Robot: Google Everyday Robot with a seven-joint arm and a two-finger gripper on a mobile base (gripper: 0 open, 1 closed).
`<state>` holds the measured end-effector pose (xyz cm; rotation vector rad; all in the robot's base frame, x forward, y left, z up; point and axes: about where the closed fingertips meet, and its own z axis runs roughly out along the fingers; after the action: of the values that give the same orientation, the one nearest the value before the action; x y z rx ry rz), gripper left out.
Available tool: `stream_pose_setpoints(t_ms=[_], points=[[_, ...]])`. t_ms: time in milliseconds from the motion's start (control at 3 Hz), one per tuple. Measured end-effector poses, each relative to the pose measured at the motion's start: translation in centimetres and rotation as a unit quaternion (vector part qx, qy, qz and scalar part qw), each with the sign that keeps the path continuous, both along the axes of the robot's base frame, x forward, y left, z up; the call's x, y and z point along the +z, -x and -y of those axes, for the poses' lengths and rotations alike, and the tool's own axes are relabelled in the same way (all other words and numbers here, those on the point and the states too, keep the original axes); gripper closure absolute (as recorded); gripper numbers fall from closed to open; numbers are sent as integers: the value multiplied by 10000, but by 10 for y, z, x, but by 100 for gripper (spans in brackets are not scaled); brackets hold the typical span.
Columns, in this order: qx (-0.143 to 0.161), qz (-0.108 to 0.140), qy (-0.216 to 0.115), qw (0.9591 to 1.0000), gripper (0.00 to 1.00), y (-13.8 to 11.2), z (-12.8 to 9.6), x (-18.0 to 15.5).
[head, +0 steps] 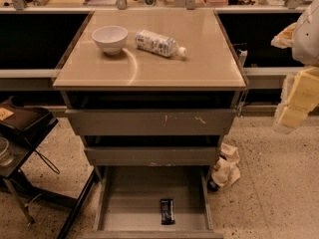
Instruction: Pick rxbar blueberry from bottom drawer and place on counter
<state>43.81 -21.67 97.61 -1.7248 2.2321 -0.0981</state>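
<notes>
Rxbar blueberry (167,211) in bottom drawer (124,203), long axis front-to-back, gripper (294,104) at right edge, grip unclear

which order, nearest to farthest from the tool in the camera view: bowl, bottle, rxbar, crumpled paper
The tool hangs at the right edge.
1. Crumpled paper, on the floor, right side.
2. Bottle on the counter.
3. Bowl, counter's left side, and rxbar in the bottom drawer: too close to call.
</notes>
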Motion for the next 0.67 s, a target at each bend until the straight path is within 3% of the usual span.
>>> stream_pose_setpoints(t_ms=[333,667], points=[[0,0,0,10000,0,0,0,0],[115,-134,-171,9997,0,-2,-20,-36]])
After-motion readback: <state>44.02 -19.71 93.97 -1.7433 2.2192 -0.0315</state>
